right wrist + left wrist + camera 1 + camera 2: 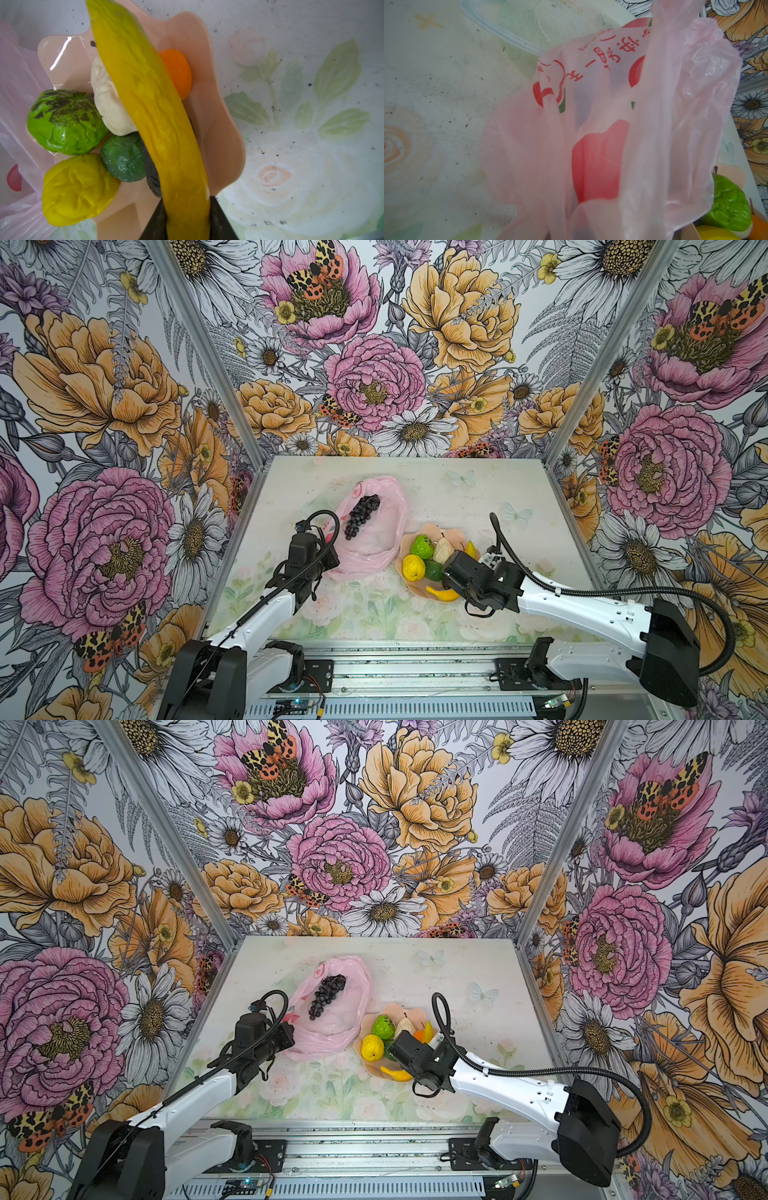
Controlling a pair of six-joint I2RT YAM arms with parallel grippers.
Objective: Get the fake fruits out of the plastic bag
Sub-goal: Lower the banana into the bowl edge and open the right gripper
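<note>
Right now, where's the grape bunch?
In both top views the grape bunch lies within the plastic bag's outline, left of centre, left of the dish.

Table [457,497]: a flat, pale top printed with faint roses and green leaves toward the near edge and pale butterflies toward the far side, flecked all over with small dark specks. Two items lie directly on it. A crinkled, translucent pink plastic bag [374,543] with red prints sits left of centre. A peach wavy-edged dish [432,530] sits just to its right, the bag's edge meeting the dish rim.
</note>
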